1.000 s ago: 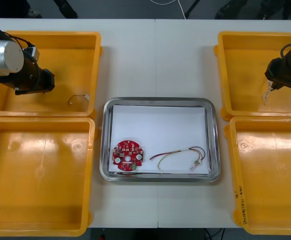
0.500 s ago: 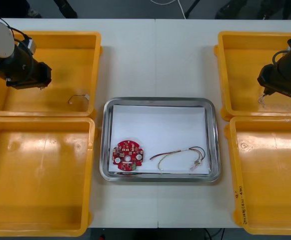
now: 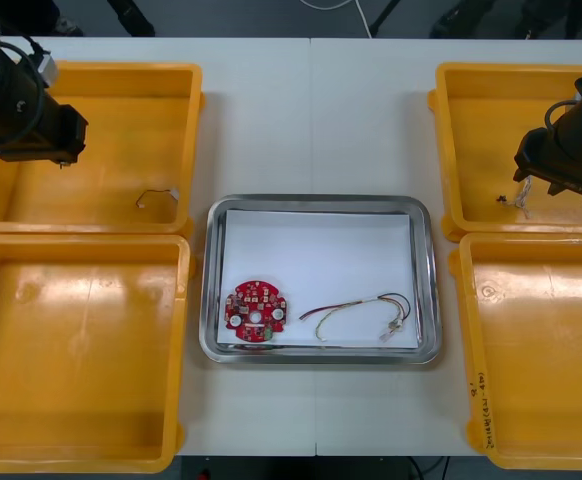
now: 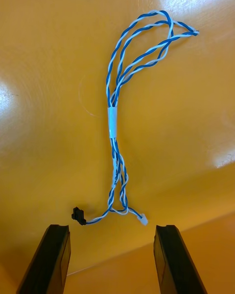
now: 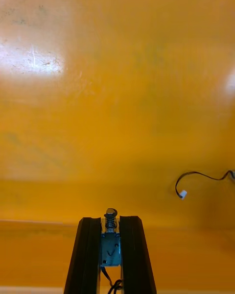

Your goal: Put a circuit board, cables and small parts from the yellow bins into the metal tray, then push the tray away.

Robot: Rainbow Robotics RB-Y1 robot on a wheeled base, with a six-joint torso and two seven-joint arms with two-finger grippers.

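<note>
Pulled left gripper (image 5: 111, 220), clamped on small metal part (image 5: 110, 247), back toward 10 o'clock of metal tray (image 3: 319, 204); probably tray carry next. Edged right gripper (image 4: 111, 232), spread wide, over blue-white cable (image 4: 113, 127) in 2 o'clock yellow bin (image 3: 491, 100).

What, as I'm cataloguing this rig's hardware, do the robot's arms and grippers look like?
Both arms end in boxy black wrist housings with looping black cables. The left arm, over the far left yellow plastic bin, has a shiny silver cylindrical link; so has the right arm, over the far right yellow plastic bin. Left gripper and right gripper each carry two flat, matte black, square-tipped fingers.
</note>
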